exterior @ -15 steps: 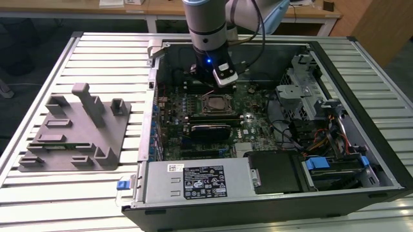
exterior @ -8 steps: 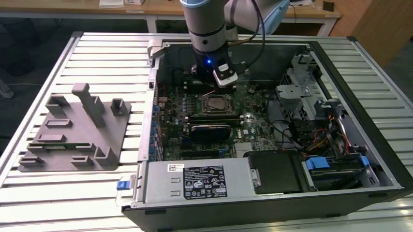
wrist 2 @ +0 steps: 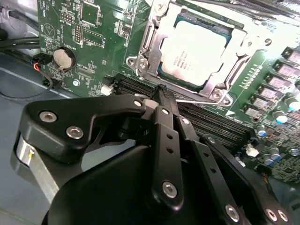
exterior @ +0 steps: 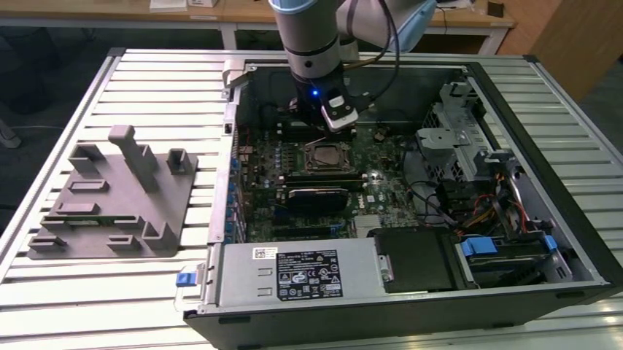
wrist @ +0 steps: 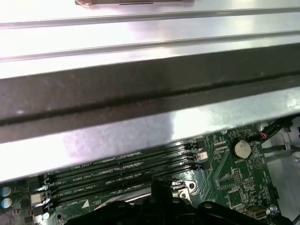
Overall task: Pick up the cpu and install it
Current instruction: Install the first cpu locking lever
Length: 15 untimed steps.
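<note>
1. cpu (wrist 2: 197,49) lies flat in its socket (wrist 2: 213,89) on the green motherboard (wrist 2: 89,28). the pale silver top looks up, and the metal frame (wrist 2: 140,51) of the socket goes around its edges.
2. in the exterior view the cpu (exterior: 322,157) is near the middle of the open computer case (exterior: 409,321). my gripper (exterior: 338,124) hangs just beside it, on the far side of the socket.
3. my jaws are together and they hold nothing. in the second wrist view my gripper (wrist 2: 162,91) ends in one narrow black tip.
4. that tip stands over the black memory slots (wrist 2: 213,125), which run just beside the socket, between me and the cpu. i do not touch the cpu. whether the tip touches the board, i cannot tell.
5. in the first wrist view my gripper (wrist: 161,187) shows as a dark point next to the long memory slots (wrist: 117,171). a round coin battery (wrist: 241,148) sits on the board near one end of the slots.
6. the same coin battery (wrist 2: 62,57) is seen in the second wrist view, well apart from the cpu.
7. a grey tray (exterior: 107,197) with upright blocks lies on the slatted table (exterior: 146,80). it is outside the case at the exterior view's left, well apart from me.
</note>
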Each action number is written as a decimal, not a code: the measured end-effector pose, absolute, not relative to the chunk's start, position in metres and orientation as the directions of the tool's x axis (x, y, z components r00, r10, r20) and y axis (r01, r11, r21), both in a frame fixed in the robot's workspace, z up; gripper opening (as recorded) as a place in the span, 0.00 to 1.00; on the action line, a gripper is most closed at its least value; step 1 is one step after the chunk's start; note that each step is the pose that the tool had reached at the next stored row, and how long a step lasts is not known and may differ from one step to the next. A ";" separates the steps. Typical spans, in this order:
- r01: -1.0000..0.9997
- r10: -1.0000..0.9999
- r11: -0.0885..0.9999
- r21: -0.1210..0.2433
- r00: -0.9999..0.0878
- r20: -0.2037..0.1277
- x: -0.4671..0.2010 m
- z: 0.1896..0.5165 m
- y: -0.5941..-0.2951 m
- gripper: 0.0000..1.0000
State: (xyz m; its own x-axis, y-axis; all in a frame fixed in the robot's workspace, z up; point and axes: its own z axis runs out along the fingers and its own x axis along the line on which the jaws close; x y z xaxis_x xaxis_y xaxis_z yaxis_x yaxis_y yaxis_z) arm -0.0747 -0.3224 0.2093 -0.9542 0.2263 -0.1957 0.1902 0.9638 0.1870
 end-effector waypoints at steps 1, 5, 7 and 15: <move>0.191 0.227 0.964 0.188 -0.954 -0.198 -0.075 0.209 -0.322 0.11; 0.194 0.232 0.963 0.189 -0.951 -0.203 -0.075 0.208 -0.321 0.11; 0.200 0.238 0.961 0.189 -0.950 -0.205 -0.076 0.207 -0.320 0.11; 0.226 0.264 0.955 0.190 -0.942 -0.207 -0.080 0.205 -0.317 0.11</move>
